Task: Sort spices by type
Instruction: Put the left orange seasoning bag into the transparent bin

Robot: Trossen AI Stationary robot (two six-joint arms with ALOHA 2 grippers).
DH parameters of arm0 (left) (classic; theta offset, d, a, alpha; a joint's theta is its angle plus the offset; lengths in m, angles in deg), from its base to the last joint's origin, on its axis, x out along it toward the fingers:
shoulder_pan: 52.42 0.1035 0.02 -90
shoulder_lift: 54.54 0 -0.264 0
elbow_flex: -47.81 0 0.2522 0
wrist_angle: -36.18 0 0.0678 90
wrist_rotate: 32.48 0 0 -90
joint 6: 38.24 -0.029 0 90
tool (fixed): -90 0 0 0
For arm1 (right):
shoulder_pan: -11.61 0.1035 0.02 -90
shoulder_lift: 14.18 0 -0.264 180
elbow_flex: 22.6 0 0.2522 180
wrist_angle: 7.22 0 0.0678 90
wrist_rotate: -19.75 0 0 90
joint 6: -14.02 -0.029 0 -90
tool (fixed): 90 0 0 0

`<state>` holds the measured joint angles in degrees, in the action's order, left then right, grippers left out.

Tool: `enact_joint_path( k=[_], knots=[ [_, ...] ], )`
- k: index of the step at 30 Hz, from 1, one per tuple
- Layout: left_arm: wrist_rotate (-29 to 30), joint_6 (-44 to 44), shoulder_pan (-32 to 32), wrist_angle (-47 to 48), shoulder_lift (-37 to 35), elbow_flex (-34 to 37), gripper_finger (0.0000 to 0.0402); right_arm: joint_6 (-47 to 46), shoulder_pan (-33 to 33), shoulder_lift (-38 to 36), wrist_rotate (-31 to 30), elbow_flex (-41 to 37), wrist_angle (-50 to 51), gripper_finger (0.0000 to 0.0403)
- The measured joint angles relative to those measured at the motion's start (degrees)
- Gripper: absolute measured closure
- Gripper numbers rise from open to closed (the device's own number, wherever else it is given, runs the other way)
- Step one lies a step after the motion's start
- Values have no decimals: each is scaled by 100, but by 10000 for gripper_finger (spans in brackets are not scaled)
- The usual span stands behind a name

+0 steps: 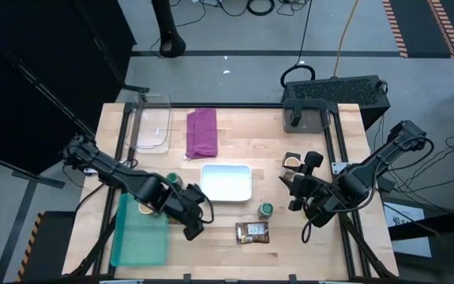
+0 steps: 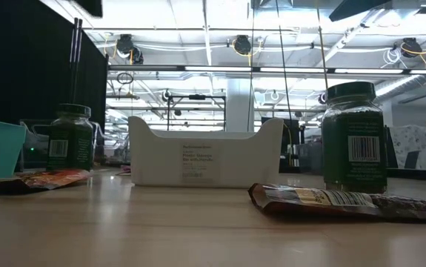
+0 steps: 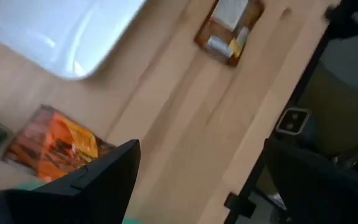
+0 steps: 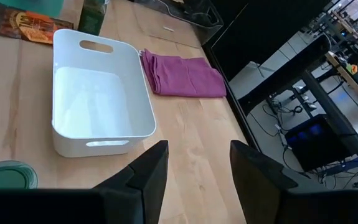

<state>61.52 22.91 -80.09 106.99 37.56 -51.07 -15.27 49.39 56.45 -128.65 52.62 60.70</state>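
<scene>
A green-lidded jar (image 1: 266, 209) stands on the table near the white bin (image 1: 227, 167). A second green-lidded jar (image 1: 173, 180) stands left of the bin. A tan-lidded jar (image 1: 292, 162) stands right of the bin, and another (image 1: 144, 209) is at the teal tray's far end. The dark brown packet (image 1: 252, 231) lies flat near the front edge. The orange packet (image 3: 60, 143) lies flat beside the left arm. My left gripper (image 1: 193, 229) is open and empty above the table, between the teal tray and the brown packet. My right gripper (image 1: 296, 193) is open and empty, right of the bin.
A folded purple cloth (image 1: 203, 132) and a clear container (image 1: 154, 122) lie at the back. The teal tray (image 1: 136, 244) lies at the front left. A dark box (image 1: 333, 99) stands at the back right. Bare wood shows between the bin and the front edge.
</scene>
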Motion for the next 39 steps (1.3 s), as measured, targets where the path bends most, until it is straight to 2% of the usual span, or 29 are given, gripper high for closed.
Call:
enact_joint_path(
  k=[4,7,10,14,17,19,24,30,39],
  knots=[
    [-84,-40,-62,-25,230,0,57,0,0,-2,1,2,10,248],
    [-382,-45,-149,-205,468,0,57,24,-1,-2,1,2,16,248],
    [-512,-327,-369,-229,639,0,57,46,-9,-2,-2,2,22,248],
    [58,-1054,-741,149,833,0,57,44,-9,-2,-2,2,45,248],
    [669,-1254,-878,501,1005,0,57,46,-9,-2,1,2,95,248],
    [843,-1415,-897,611,1185,0,57,46,-9,-2,1,2,122,248],
    [918,-1943,-790,659,1701,2,57,46,-31,-2,1,2,157,248],
    [966,-2108,-642,978,2134,7,57,46,-31,-2,1,2,159,248],
    [753,-2267,-689,1061,2291,308,57,44,-31,-2,1,2,173,248]
  ],
)
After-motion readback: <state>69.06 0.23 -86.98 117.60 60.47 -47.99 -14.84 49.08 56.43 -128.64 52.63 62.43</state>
